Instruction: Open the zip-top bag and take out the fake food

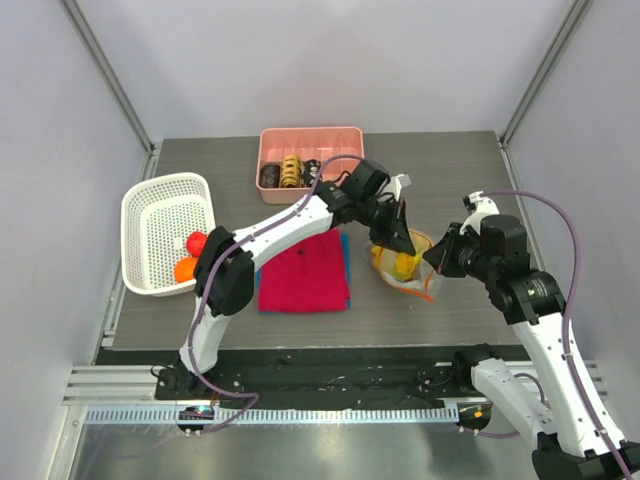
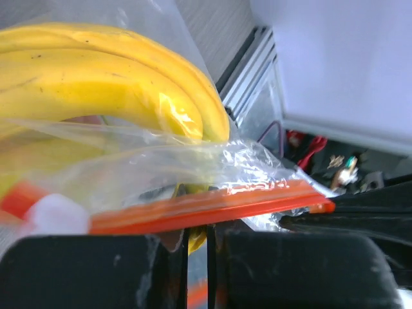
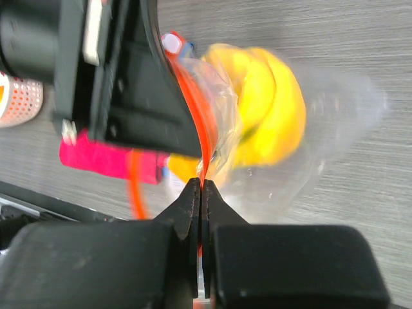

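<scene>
Zip-top bag (image 1: 408, 268), clear crinkly plastic, orange zip strip | sits just right of folded red shirt (image 1: 303, 272), curved yellow plastic banana (image 2: 96, 71) inside | right gripper (image 3: 201, 193) clamped on strip, left gripper in open mouth and closed on banana's end, likely to pull it out.

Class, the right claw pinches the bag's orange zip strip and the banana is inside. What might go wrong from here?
1. The right claw grips only a thin edge of the orange zip strip; a pull may make it slip free.
2. The left claw grips the banana's end in the open mouth, so the zip-top bag may stretch or tear as the banana is pulled.
3. Once out of the open mouth, the banana could tumble onto the table.
</scene>
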{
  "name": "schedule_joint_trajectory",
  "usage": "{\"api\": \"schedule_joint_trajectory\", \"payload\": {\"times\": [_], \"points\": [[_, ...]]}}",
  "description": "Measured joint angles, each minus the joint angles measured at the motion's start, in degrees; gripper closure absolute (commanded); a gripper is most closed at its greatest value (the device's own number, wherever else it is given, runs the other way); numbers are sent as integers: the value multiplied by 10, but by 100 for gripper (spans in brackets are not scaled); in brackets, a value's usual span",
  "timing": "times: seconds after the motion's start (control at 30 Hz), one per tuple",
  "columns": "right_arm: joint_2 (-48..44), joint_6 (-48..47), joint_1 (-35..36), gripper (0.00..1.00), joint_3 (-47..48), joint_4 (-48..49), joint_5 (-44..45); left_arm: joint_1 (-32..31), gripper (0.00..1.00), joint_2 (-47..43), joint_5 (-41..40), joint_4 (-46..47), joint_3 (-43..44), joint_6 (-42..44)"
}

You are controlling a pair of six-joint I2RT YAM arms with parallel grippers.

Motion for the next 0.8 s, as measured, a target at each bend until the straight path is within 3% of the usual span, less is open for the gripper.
{"api": "schedule_joint_trajectory", "payload": {"times": [0.27, 0.5, 0.8], "points": [[31, -18, 0, 99, 21, -1, -29, 26, 100, 1, -3, 15, 2, -111], [52, -27, 0, 99, 44, -27, 56, 25, 100, 2, 37, 27, 11, -168], [72, -7, 0, 99, 56, -31, 132, 24, 100, -49, 76, 23, -18, -152]]}}
